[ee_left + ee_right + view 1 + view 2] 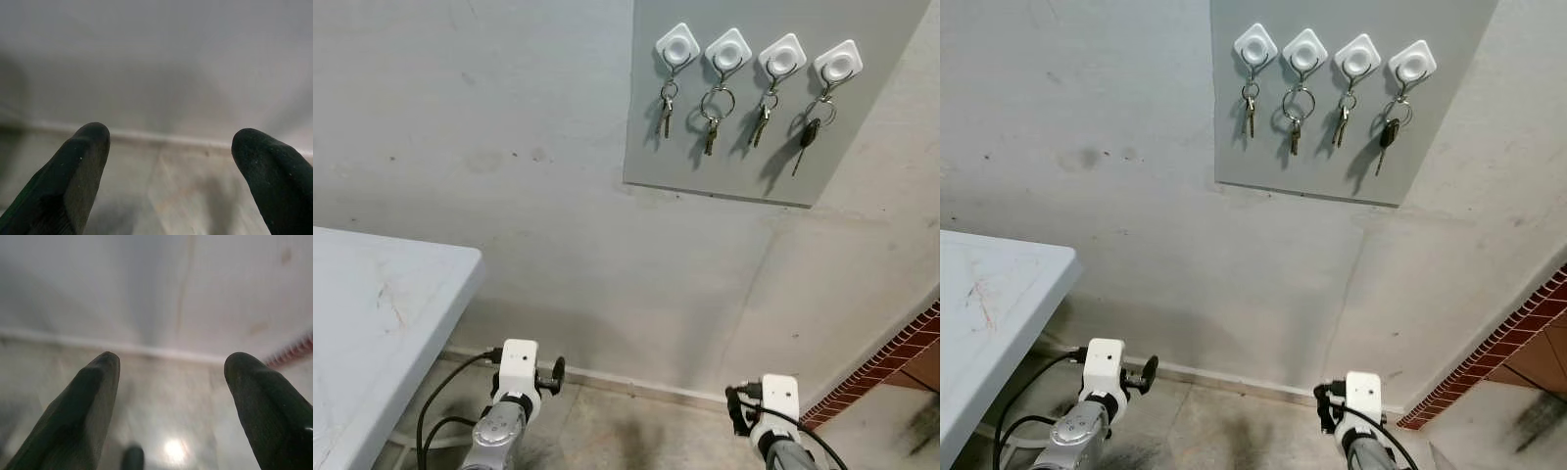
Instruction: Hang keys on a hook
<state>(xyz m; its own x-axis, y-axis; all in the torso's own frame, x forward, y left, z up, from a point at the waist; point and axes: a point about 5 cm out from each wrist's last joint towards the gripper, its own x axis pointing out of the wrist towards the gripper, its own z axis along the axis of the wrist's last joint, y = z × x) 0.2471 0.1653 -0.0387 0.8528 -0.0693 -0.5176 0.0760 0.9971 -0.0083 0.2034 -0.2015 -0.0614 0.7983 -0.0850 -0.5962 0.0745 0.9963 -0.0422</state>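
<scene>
A grey board (734, 171) on the wall carries a row of white hooks (677, 46). A set of keys hangs from each: small keys (667, 108) at the left, keys on a big ring (713, 122), another small set (763, 117), and a black-headed key (811, 132) at the right. Both arms hang low, far below the board, the left arm (514, 392) and the right arm (773, 411). My left gripper (171, 139) is open with nothing between its fingers. My right gripper (168, 362) is open too, over the floor by the wall's base.
A white table (372, 313) juts in from the left, its corner close to my left arm. A red brick edge (891, 362) runs along the lower right. Grey concrete floor (626, 431) meets the pale wall just ahead.
</scene>
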